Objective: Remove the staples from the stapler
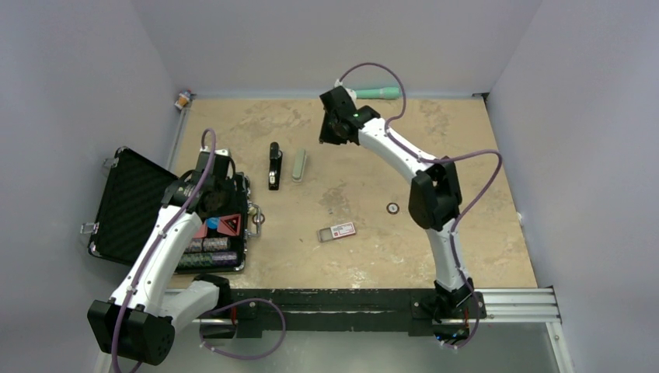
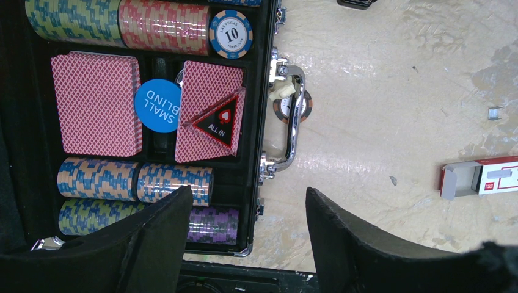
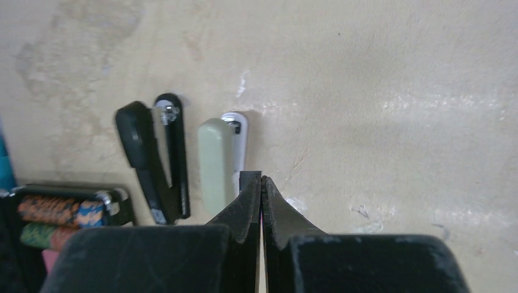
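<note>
The black stapler (image 1: 274, 165) lies on the table left of centre, its arm swung open in a narrow V in the right wrist view (image 3: 153, 160). Its end peeks in at the top of the left wrist view (image 2: 356, 3). A tiny silvery-grey piece (image 2: 493, 113), seemingly a staple strip, lies on the bare table. My right gripper (image 1: 329, 136) is shut on a small dark-grey piece, hovering to the right of the stapler. My left gripper (image 1: 215, 202) is open and empty (image 2: 247, 196) over the front edge of the poker case (image 2: 269, 152).
A pale green stapler lies right beside the black one. A small open red-and-white cardboard box lies mid-table (image 2: 482, 178). The open black poker case (image 1: 132, 206) sits left. A teal-handled tool (image 1: 378, 93) lies by the back wall.
</note>
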